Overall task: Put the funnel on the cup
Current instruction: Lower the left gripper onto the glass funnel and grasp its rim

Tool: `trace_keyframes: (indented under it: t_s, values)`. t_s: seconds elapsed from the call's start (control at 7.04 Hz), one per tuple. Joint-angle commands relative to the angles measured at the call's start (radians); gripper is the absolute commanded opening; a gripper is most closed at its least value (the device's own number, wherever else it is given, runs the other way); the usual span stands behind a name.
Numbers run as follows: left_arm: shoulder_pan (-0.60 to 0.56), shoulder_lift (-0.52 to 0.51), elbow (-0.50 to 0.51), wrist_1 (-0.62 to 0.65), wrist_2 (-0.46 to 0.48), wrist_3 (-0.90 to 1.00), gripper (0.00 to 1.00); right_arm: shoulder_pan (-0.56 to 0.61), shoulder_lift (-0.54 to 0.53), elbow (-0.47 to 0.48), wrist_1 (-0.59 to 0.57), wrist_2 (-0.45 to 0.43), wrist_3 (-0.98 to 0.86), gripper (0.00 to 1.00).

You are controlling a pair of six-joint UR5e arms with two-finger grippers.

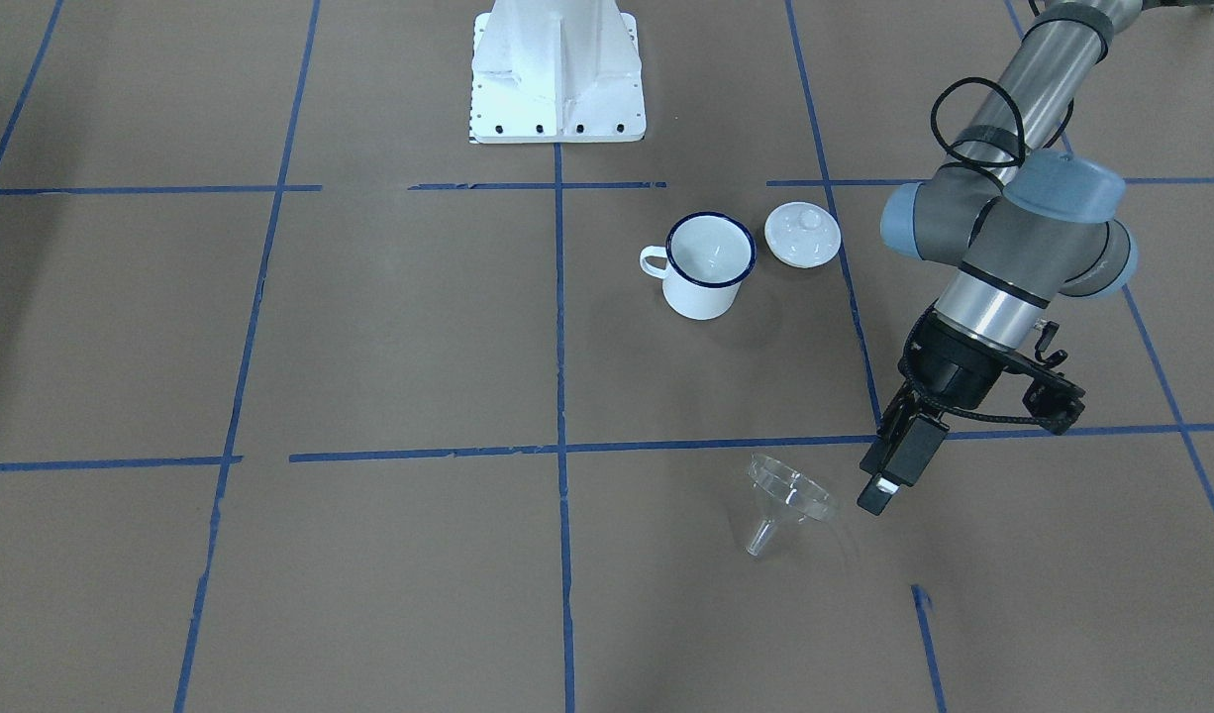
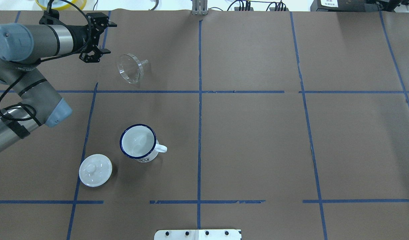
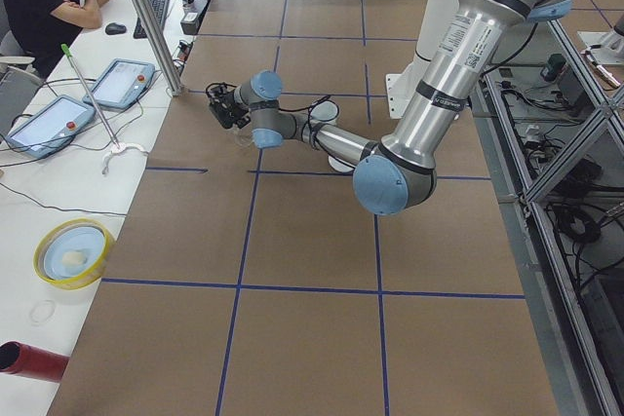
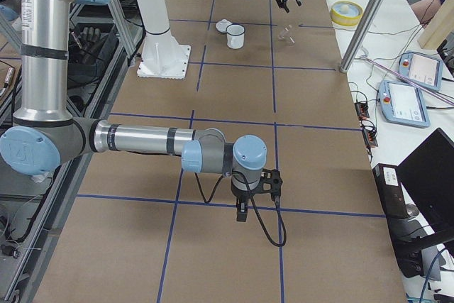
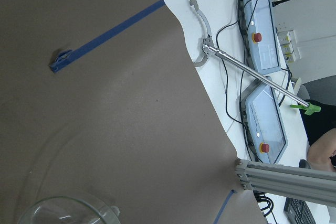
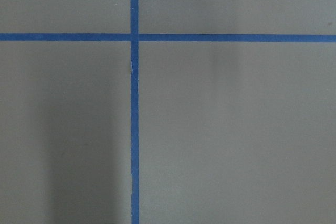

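The clear funnel (image 2: 129,68) lies on its side on the brown table, stem pointing away from my left gripper; it also shows in the front view (image 1: 790,492) and at the bottom edge of the left wrist view (image 5: 63,211). My left gripper (image 2: 109,37) hovers just beside the funnel's wide mouth, open, with nothing between its fingers. The white cup (image 2: 138,142) with a dark blue rim stands upright nearer the robot, its handle toward the table's middle. My right gripper (image 4: 241,212) shows only in the exterior right view, far from both; it is open.
A white round knobbed lid (image 2: 95,170) lies beside the cup. The robot's white base (image 1: 557,69) stands behind them. Blue tape lines grid the table. A person and tablets (image 3: 49,124) sit at a side bench past the far edge.
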State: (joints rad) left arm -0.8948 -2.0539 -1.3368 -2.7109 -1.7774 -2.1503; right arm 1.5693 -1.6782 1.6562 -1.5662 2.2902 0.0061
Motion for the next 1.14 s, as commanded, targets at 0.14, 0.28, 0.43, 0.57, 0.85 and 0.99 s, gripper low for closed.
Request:
trace_keyframes:
  t_s: [0.14,0.28,0.43,0.57,0.85,0.99]
  values:
    - [0.088,0.005,0.028,-0.044,0.054,-0.069,0.99,0.0,0.0,0.0,0.0,0.0,0.0,1.0]
    - [0.1,0.005,0.034,-0.044,0.055,-0.072,0.97,0.0,0.0,0.0,0.0,0.0,0.0,1.0]
    - [0.1,0.0,0.042,-0.046,0.056,-0.072,0.91,0.0,0.0,0.0,0.0,0.0,0.0,1.0]
    - [0.1,-0.006,0.069,-0.084,0.058,-0.072,0.9,0.0,0.0,0.0,0.0,0.0,0.0,1.0]
    - [0.102,-0.037,0.123,-0.121,0.107,-0.076,0.87,0.0,0.0,0.0,0.0,0.0,0.0,1.0]
    - [0.103,-0.052,0.164,-0.162,0.166,-0.079,0.84,0.0,0.0,-0.001,0.0,0.0,0.0,1.0]
